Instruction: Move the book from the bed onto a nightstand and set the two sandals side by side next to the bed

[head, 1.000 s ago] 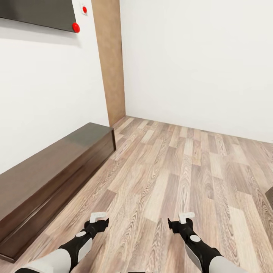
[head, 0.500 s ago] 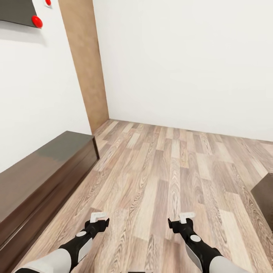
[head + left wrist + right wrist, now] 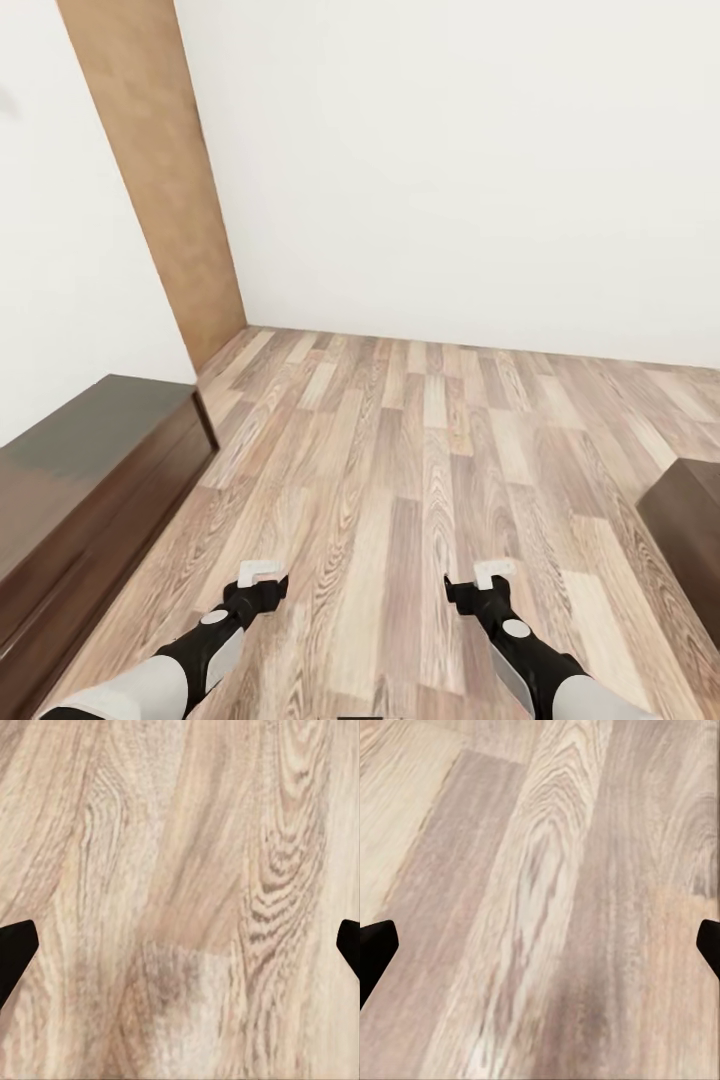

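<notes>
Both wrist cameras look straight down on plank floor [image 3: 420, 470], fingers spread wide and empty. From the head: left gripper [image 3: 262, 578], right gripper [image 3: 488, 577], a dark low cabinet [image 3: 90, 470] at left, a dark box corner [image 3: 690, 525] at right, and white walls [image 3: 450, 170] ahead beyond open boards.

A wood-plank floor [image 3: 547, 900] is seen below the right gripper [image 3: 540, 945]. Its two dark fingertips [image 3: 375, 945] are seen at opposite edges of the picture — set wide apart, with nothing held between them. Between the fingertips, a pale plank with strong oval grain is flanked by greyer brown planks — all running slantwise.
</notes>
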Controlling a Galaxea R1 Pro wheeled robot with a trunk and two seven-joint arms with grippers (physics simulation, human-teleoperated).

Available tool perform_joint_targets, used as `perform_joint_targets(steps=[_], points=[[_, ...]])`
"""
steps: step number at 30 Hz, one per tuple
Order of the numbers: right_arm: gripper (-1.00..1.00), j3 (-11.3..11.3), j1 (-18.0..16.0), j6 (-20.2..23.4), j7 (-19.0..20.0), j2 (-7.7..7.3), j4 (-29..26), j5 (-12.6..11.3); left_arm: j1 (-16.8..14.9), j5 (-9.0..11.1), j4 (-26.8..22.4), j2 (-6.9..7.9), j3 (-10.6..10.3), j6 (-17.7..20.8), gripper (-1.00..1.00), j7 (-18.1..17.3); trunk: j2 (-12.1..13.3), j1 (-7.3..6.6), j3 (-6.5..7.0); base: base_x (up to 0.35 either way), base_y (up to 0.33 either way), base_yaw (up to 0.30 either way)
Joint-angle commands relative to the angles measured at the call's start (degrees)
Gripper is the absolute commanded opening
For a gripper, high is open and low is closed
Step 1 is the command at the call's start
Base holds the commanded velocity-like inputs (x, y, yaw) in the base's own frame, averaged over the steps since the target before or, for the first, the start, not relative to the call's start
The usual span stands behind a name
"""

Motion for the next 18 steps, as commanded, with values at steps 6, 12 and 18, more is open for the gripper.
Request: perform_joint_targets(steps=[6,12,18], points=[[1.0,0.48,-0.03,-0.13,-0.65,-0.06,-0.07,-0.48,-0.04,0.56,0.09,0.01,-0.46,-0.24,1.0,-0.04,-0.02,0.02,-0.05,0.332,0.0,-0.011],[1.0,0.55,-0.03,-0.16,-0.17,0.05,-0.01,-0.58,-0.04,0.52,0.09,0.06,-0.46,-0.24,1.0,-0.04,-0.02,0.02,-0.05,0.332,0.0,0.0],[1.0,0.55,-0.03,-0.19,-0.04,0.05,0.0,-0.65,-0.04,0.51,0.09,0.09,-0.46,-0.24,1.0,-0.04,-0.02,0.02,-0.05,0.332,0.0,-0.036]])
